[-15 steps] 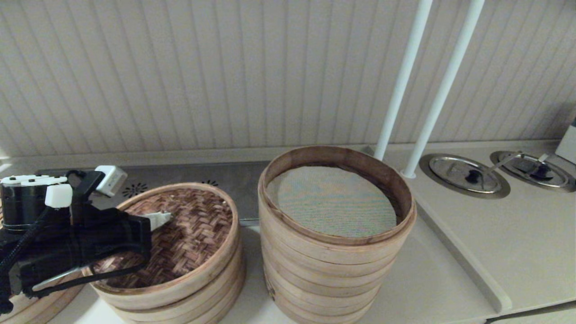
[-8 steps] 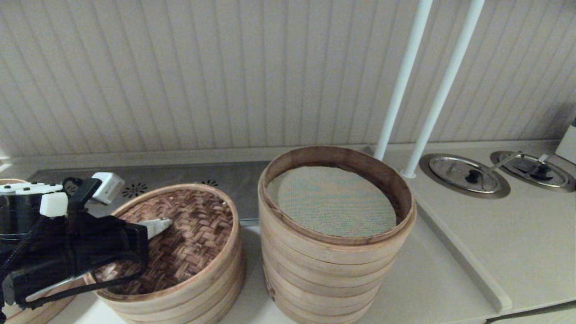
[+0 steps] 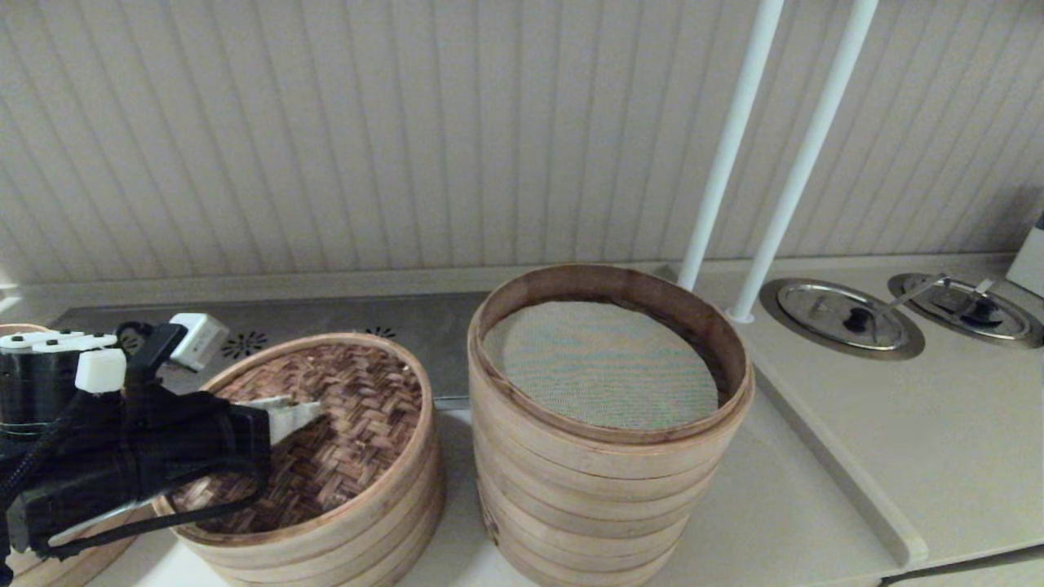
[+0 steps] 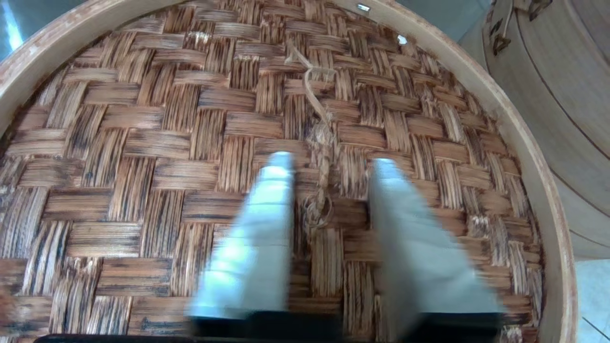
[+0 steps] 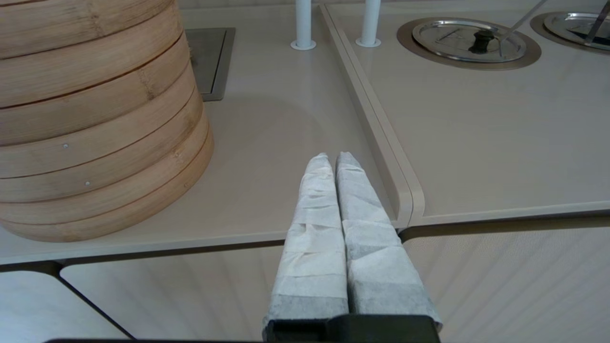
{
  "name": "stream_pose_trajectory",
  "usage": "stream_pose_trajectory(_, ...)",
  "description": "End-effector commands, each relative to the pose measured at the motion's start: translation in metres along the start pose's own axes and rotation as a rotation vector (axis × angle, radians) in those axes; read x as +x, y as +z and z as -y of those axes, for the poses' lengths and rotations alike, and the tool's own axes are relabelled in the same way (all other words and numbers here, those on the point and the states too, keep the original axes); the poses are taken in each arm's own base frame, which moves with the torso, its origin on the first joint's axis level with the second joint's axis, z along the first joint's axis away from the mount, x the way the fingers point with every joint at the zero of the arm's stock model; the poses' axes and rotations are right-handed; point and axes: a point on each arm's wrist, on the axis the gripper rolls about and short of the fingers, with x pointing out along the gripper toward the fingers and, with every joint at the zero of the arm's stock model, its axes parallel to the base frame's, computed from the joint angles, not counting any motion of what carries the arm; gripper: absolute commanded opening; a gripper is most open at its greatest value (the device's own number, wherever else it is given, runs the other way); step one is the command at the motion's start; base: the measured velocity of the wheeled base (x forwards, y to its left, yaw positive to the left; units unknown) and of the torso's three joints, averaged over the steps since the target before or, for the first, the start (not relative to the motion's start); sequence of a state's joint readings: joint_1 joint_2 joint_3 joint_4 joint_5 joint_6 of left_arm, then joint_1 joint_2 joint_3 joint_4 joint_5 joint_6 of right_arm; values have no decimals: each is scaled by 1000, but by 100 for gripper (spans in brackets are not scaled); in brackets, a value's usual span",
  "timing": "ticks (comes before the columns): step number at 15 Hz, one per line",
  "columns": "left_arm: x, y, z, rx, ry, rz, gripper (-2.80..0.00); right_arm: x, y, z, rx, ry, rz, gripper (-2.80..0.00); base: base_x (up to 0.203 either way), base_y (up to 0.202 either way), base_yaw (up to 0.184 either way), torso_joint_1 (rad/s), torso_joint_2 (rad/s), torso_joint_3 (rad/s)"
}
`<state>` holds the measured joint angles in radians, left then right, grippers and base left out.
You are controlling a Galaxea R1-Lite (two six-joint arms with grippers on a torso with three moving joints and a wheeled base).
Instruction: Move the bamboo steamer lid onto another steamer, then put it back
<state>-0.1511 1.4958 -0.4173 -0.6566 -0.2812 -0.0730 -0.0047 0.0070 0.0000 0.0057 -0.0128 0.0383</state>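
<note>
The bamboo steamer lid (image 3: pixel 342 440), pale hoop and dark woven face, lies on a low stack of steamer rings at the left. My left gripper (image 3: pixel 306 410) hangs over its middle, open. In the left wrist view the left gripper (image 4: pixel 331 162) has its two white fingers either side of a twisted cord handle (image 4: pixel 320 143) on the lid (image 4: pixel 143 143), not gripping it. The tall steamer stack (image 3: pixel 608 456) with grey-green mesh liner (image 3: pixel 599 367) stands uncovered to the right. My right gripper (image 5: pixel 333 159) is shut and empty near the counter's front edge, right of that stack (image 5: pixel 90 109).
Two white poles (image 3: pixel 767 155) rise behind the tall stack. Two round metal covers (image 3: pixel 844 316) sit in the counter at the right. A raised counter seam (image 5: pixel 376 128) runs front to back. More bamboo trays (image 3: pixel 49 554) show at the far left edge.
My left gripper has dropped slightly over the lid and its fingers have spread apart. The lid has come down slightly onto its stack; both stacks have not moved.
</note>
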Motion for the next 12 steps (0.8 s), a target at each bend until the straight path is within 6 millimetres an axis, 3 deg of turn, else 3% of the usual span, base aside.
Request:
stream_pose_trajectory(1,-3,7,1,6,-4,33,0,0,0,0,0,0,-3,-280,0,0,0,0,0,0)
stream_pose_trajectory(5,-33,32,11,45,16,178,0,0,0,0,0,-1,-3,-280,0,0,0,0,0,0)
stream_pose_trajectory(8,-83,38,23,65,27,254,0,0,0,0,0,0,-3,-280,0,0,0,0,0,0)
stream_pose_trajectory(11,-141,29,37,95,34,346,0,0,0,0,0,0,-3,-280,0,0,0,0,0,0)
stream_pose_trajectory(12,-156,22,40,103,51,371,-280,0,0,0,0,-1,-3,-280,0,0,0,0,0,0)
